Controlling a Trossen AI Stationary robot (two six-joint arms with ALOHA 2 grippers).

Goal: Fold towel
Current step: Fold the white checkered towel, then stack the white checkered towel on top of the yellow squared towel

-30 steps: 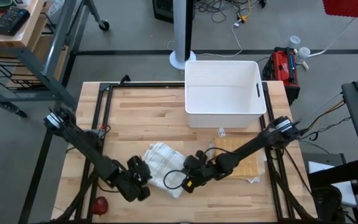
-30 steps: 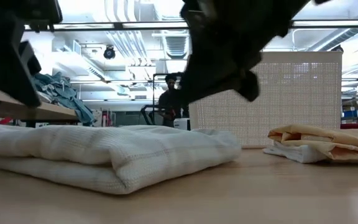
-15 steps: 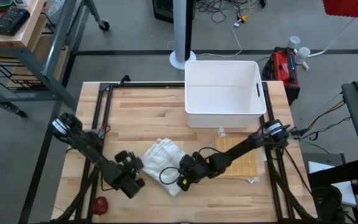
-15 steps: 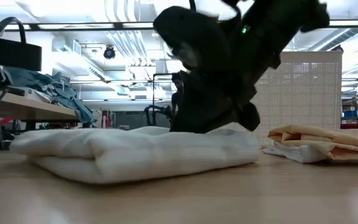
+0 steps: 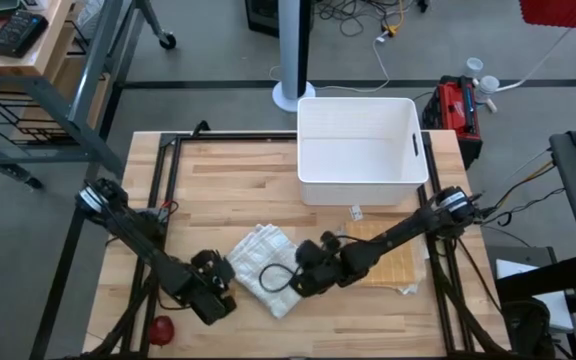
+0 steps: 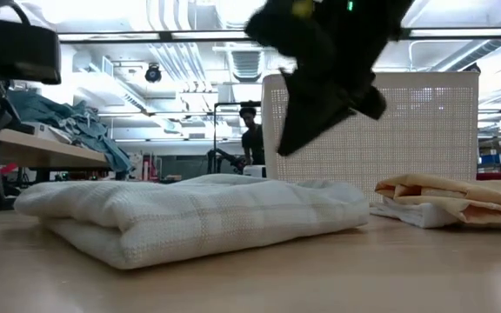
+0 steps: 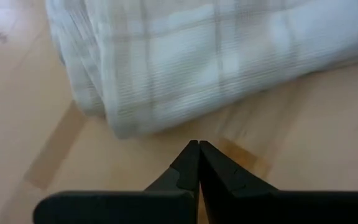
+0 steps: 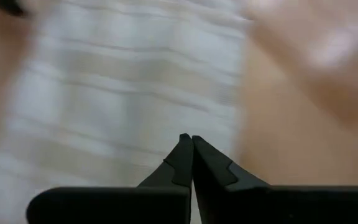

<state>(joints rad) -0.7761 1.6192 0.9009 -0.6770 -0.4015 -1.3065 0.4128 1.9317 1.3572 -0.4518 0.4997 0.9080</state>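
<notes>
Since a moment ago, both arms have drawn back slightly from the folded white towel, which lies on the table between them. Left gripper and right gripper are both closed, empty.

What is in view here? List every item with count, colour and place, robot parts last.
White towel: one, white with faint checks, folded, near front edge of the table.
Tan cloth: one, tan over a white layer, folded, right of the towel.
Bin: one, white, empty, back right of table.
Red object: one, red, front left corner; cannot tell what it is.
Person: one, dark silhouette, in the room behind.
Left gripper: one, dark, shut, just left of the towel.
Right gripper: one, dark, shut, above the towel's right edge.
</notes>
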